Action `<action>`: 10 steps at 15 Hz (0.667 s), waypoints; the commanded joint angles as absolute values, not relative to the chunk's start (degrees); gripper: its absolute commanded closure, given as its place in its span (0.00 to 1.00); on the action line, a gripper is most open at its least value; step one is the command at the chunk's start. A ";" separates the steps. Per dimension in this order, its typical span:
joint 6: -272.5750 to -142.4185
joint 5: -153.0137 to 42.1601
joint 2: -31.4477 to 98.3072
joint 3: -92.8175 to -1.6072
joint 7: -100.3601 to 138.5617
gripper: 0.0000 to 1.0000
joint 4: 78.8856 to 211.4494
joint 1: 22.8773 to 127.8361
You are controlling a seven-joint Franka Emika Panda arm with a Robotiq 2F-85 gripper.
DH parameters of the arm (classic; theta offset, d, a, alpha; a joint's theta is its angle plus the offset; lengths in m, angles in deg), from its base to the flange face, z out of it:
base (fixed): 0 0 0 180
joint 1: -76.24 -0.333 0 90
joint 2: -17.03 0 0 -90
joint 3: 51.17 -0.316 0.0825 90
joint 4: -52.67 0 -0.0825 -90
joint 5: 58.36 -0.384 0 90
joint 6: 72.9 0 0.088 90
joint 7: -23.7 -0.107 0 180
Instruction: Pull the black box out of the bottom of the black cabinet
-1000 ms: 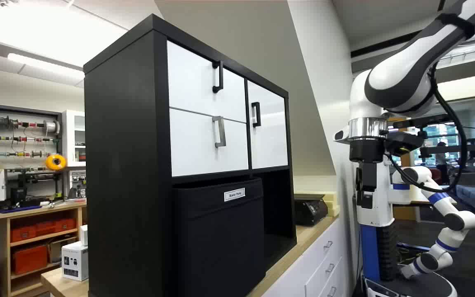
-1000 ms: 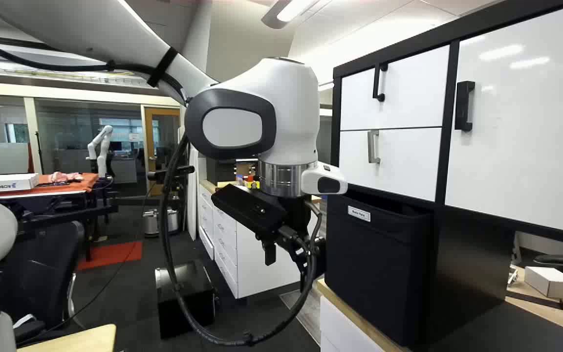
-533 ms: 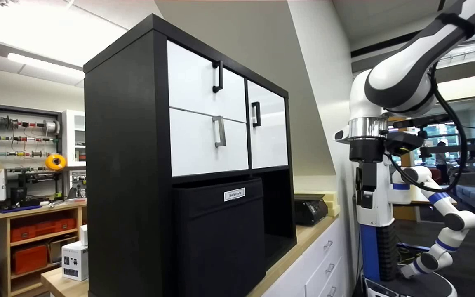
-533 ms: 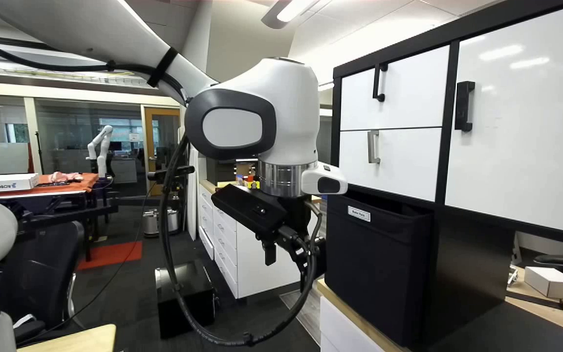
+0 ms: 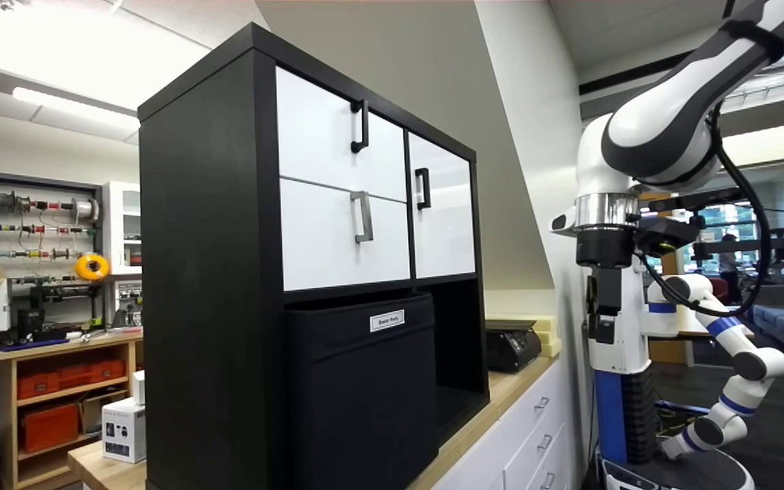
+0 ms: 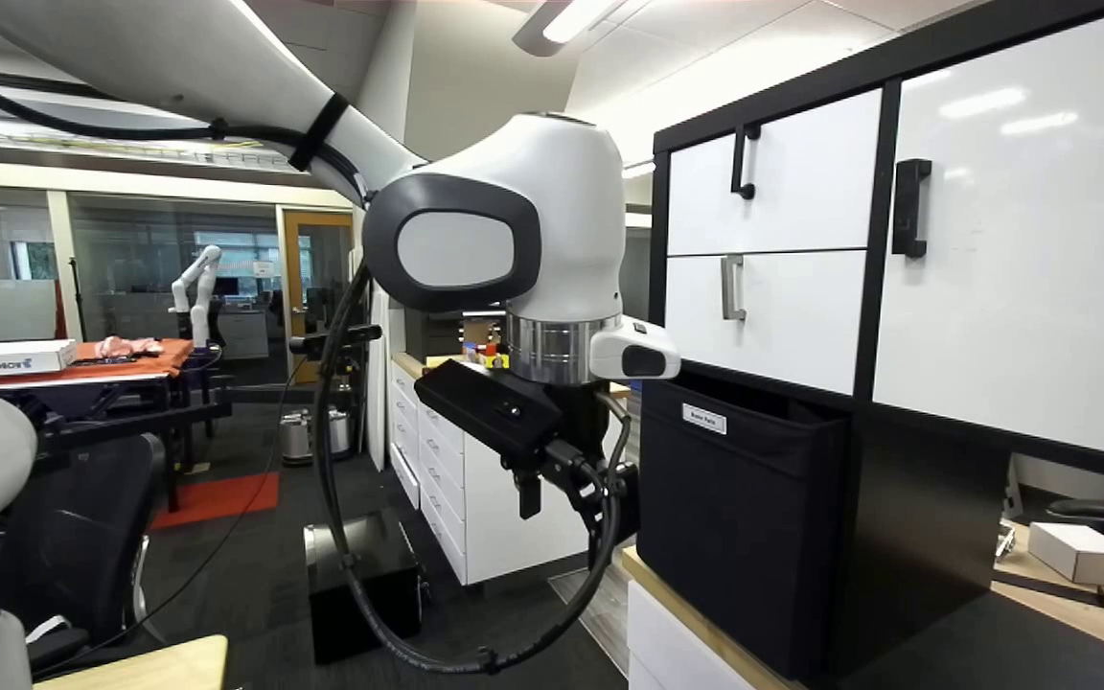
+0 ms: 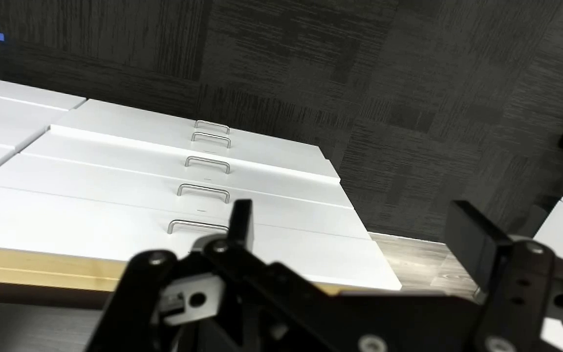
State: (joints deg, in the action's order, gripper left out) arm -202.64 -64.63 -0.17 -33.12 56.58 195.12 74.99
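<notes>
The black box [image 5: 365,395], a matte black bin with a small white label near its top front edge, sits in a lower compartment of the black cabinet [image 5: 205,272]. In an exterior view the box [image 6: 734,517] also shows under the white drawer fronts of the cabinet [image 6: 897,53]. My gripper [image 7: 359,230] is open and empty in the wrist view, fingers [image 7: 474,239] wide apart. In an exterior view the gripper [image 6: 566,522] hangs in front of the cabinet, apart from the box as far as I can tell. The box does not clearly show in the wrist view.
The cabinet stands on a wooden counter [image 5: 467,435] above white drawers [image 5: 535,442] with metal handles. A black device [image 5: 513,346] stands on the counter beyond the cabinet. A cable [image 6: 327,460] loops from the arm. A black box-like object [image 6: 365,585] stands on the floor.
</notes>
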 commanded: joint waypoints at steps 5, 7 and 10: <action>-204.19 -65.97 1.02 -36.56 57.91 0.00 194.31 75.68; -204.93 -65.97 1.67 -37.69 58.20 0.00 193.64 75.20; -206.49 -65.84 3.03 -39.59 58.42 0.00 192.44 74.42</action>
